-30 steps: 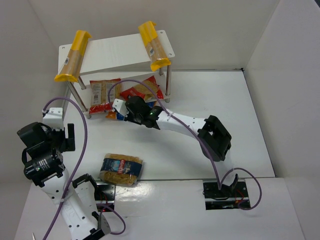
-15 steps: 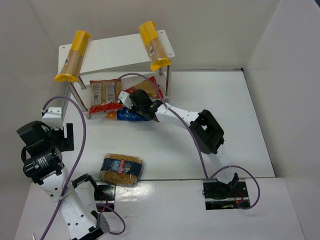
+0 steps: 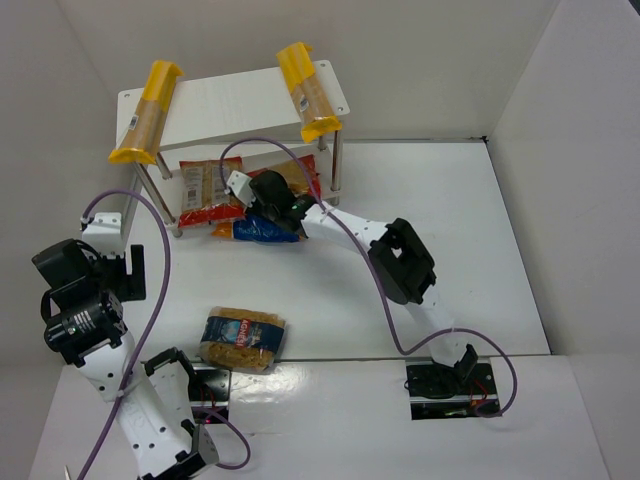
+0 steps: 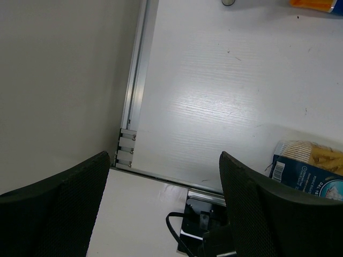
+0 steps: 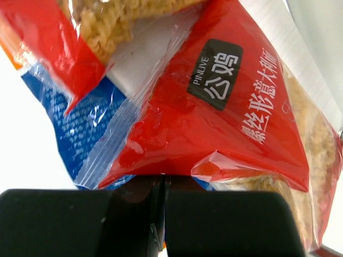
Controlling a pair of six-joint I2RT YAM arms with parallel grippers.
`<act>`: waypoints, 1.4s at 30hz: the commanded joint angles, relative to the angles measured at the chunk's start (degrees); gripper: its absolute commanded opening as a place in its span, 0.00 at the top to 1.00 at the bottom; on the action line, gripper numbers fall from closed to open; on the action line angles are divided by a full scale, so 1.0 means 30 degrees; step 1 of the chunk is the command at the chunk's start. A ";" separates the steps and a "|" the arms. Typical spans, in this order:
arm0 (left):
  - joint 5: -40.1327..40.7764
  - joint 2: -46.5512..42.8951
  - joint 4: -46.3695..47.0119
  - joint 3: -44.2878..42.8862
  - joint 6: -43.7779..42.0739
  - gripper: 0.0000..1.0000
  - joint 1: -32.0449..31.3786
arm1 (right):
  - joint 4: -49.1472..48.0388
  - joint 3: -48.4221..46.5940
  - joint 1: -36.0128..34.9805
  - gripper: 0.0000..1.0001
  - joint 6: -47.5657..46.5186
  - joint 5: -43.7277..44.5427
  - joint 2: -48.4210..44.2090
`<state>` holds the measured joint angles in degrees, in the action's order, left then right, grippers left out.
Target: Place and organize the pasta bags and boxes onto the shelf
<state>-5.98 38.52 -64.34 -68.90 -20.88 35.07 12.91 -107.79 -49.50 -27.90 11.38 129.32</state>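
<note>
Up top on the shelf [image 3: 230, 105]: carrying both pasta boxes, left pasta box [image 3: 145, 125] and right pasta box [image 3: 308, 90], each poking a yellow nose past the front edge. Down low, under that top board: stretched in with the right end effector [image 5: 163, 206], clenched, pads pressed to a thin seam, no telling about any film nipped between. Right against it, a red bag [image 5: 214, 123] filling the wrist view, lying over a blue bag [image 5: 69, 128]. From above, spotting that blue bag at the shelf's front, on the lower board or just off it, can't say which. Further left, lying flat, a second red bag [image 3: 203, 190]. Over to the left end effector [image 4: 163, 160]: released, fingers wide, gripping nothing, hanging above the bench [image 4: 214, 96]. Near the arm bases, alone on the bench, the other blue bag [image 3: 242, 340].
</note>
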 commanded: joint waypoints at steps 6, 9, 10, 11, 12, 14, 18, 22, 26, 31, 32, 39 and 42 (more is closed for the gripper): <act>0.0469 0.0050 0.0293 -0.0645 -0.0128 0.12 0.0117 | -0.2046 -0.2622 0.0092 1.00 0.0365 0.0717 0.1657; 0.0469 0.0050 0.0119 -0.0821 -0.0128 0.12 0.0117 | -0.1843 -0.3646 0.0266 1.00 0.0365 0.0720 0.1953; 0.0643 0.0050 0.0117 -0.0821 -0.0302 0.12 0.0117 | -0.1841 -0.3883 0.0268 1.00 0.0365 0.0720 0.2243; 0.0645 0.0050 0.0117 -0.0821 -0.0304 0.12 0.0117 | -0.1638 -0.4146 0.0268 1.00 0.0365 0.0720 0.2507; 0.0645 0.0050 0.0117 -0.0821 -0.0304 0.12 0.0117 | -0.1404 -0.4613 0.0268 1.00 0.0365 0.0720 0.2510; 0.0645 0.0050 0.0117 -0.0821 -0.0304 0.12 0.0117 | -0.1228 -0.5026 0.0268 1.00 0.0540 0.0720 0.2715; 0.0645 0.0050 -0.0059 -0.0821 -0.0304 0.12 0.0117 | -0.0818 -0.5204 0.0268 1.00 0.0540 0.0720 0.2891; 0.0440 0.0050 -0.0059 -0.0821 -0.0304 0.12 0.0117 | -0.0027 -0.4533 0.0268 1.00 0.0716 0.0253 0.1840; 0.0088 0.0050 -0.0059 -0.0821 -0.0480 0.12 0.0117 | -0.0025 -0.1489 0.0268 1.00 0.0892 -0.0394 -0.0617; -0.0322 -0.0126 -0.0059 -0.0645 -0.0480 0.12 0.0117 | -0.2275 0.3426 0.0268 1.00 -0.0426 0.0837 -0.2585; -0.0496 -0.0126 -0.0059 -0.0645 -0.0480 0.12 0.0117 | -0.2513 0.3990 0.0268 1.00 -0.0629 0.1011 -0.2849; -0.1052 -0.0126 0.0117 -0.0470 -0.0480 0.12 0.0117 | -0.4300 0.6660 0.1789 1.00 -0.0837 0.1598 -0.4141; -0.1054 -0.0126 0.0117 -0.0645 -0.0480 0.12 0.0117 | -0.4974 0.6837 0.2522 1.00 -0.1069 0.2094 -0.4141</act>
<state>-7.51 38.50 -64.97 -69.52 -21.26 35.07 4.78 -87.74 -44.01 -30.15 15.11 120.79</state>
